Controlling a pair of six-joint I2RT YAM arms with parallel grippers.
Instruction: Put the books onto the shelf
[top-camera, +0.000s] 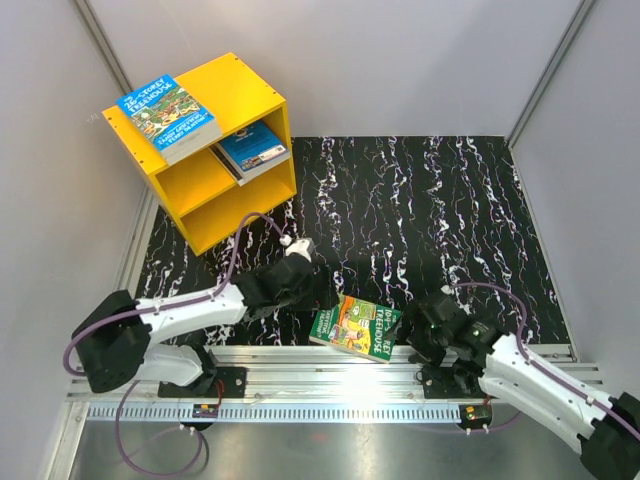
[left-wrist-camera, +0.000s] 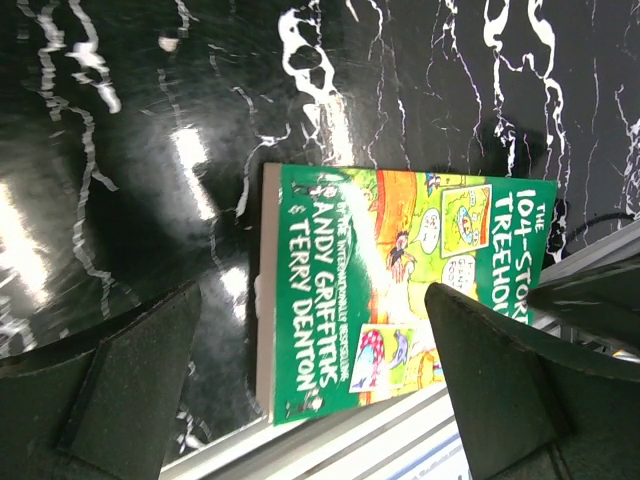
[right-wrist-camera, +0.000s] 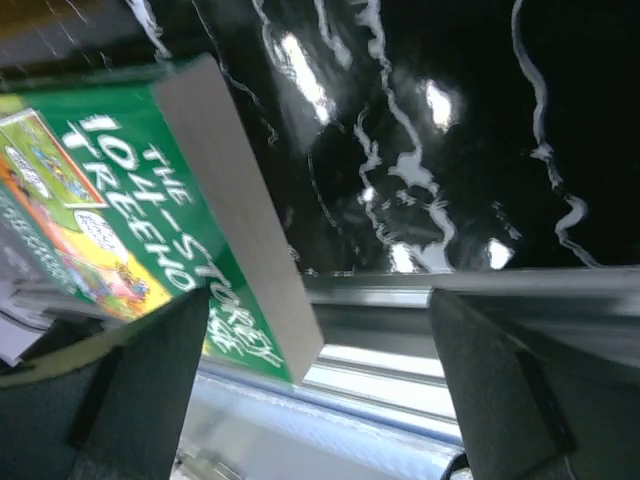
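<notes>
The surface (top-camera: 440, 210) is glossy black with white marble-like veins. Pale grey walls (top-camera: 400, 60) close it in at the back and on both sides, with slim metal struts (top-camera: 545, 72) in the corners. Along the near edge runs a silvery rail (top-camera: 330, 385), then a brushed metal sheet (top-camera: 330, 450). Bright light glints on the black top.

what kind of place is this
Probably a robot lab test cell, not a home: bare grey panel walls enclose a black marbled tabletop, with a left arm and right arm bolted to a metal rail, plus one yellow shelf.
</notes>
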